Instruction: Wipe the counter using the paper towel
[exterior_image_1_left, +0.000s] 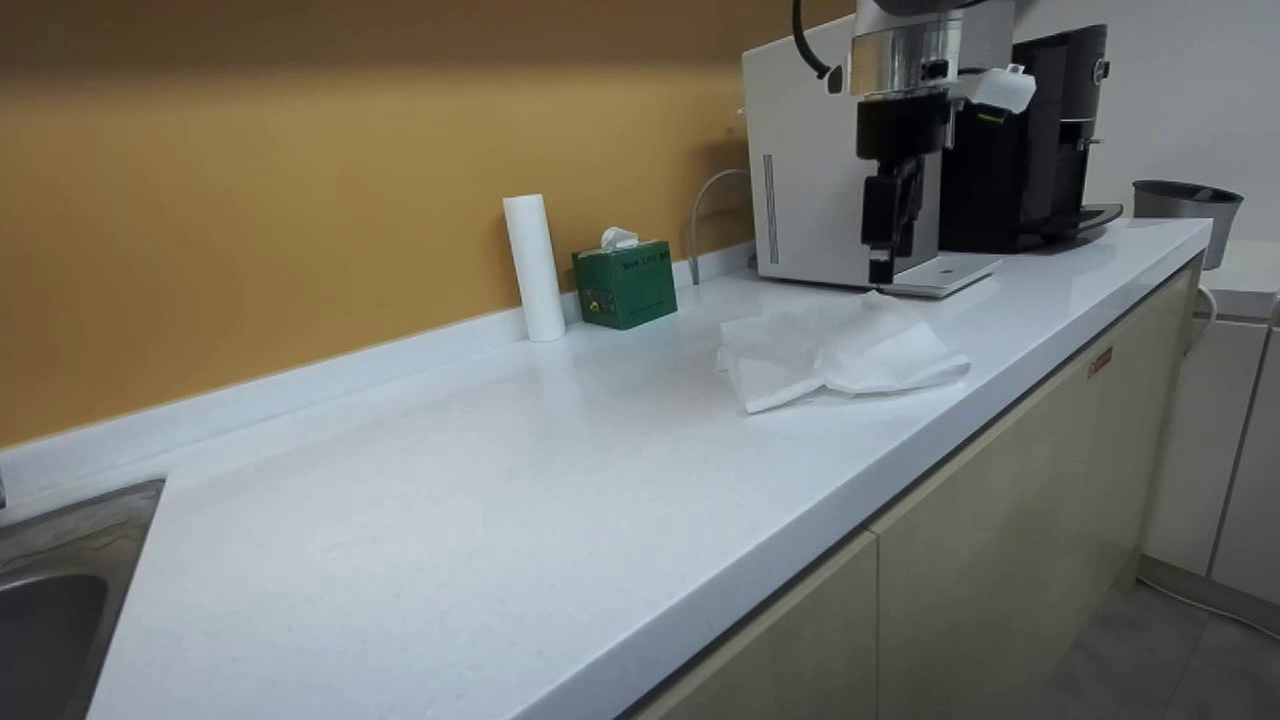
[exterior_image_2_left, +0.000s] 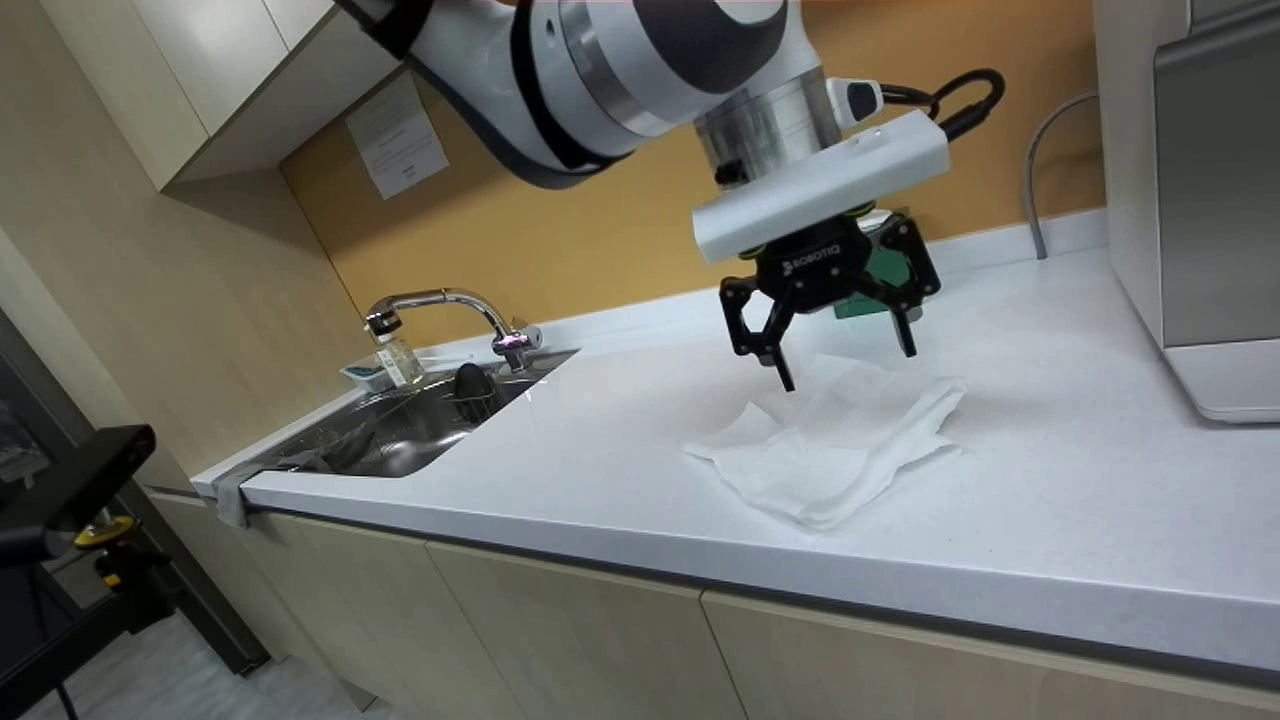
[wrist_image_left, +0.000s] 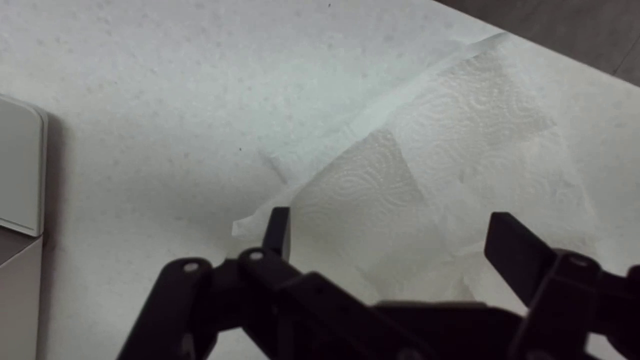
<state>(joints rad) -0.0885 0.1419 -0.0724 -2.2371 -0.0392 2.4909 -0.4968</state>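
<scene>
1. Pincer (exterior_image_2_left: 849, 371): we find its fingers (wrist_image_left: 517, 252) spread wide apart and holding nothing.
2. Position: in both exterior views the pincer hangs above the paper towel (exterior_image_2_left: 835, 450), its fingers directed downward.
3. Paper towel: we observe it lying loosely spread and creased on the worktop (exterior_image_2_left: 600, 450), near the front edge; the wrist view shows an embossed swirl pattern and a folded-over flap.
4. Rear of worktop: in an exterior view, a white roll (exterior_image_1_left: 535, 268) stands on end just beside a green tissue box (exterior_image_1_left: 626, 287), both near the orange wall (exterior_image_1_left: 300, 230).
5. Appliances: we note a white appliance (exterior_image_1_left: 815, 170) and, beyond it, a black appliance (exterior_image_1_left: 1020, 170).
6. Opposite end: we record a steel sink (exterior_image_2_left: 415, 450) with a curved chrome tap (exterior_image_2_left: 450, 297).
</scene>
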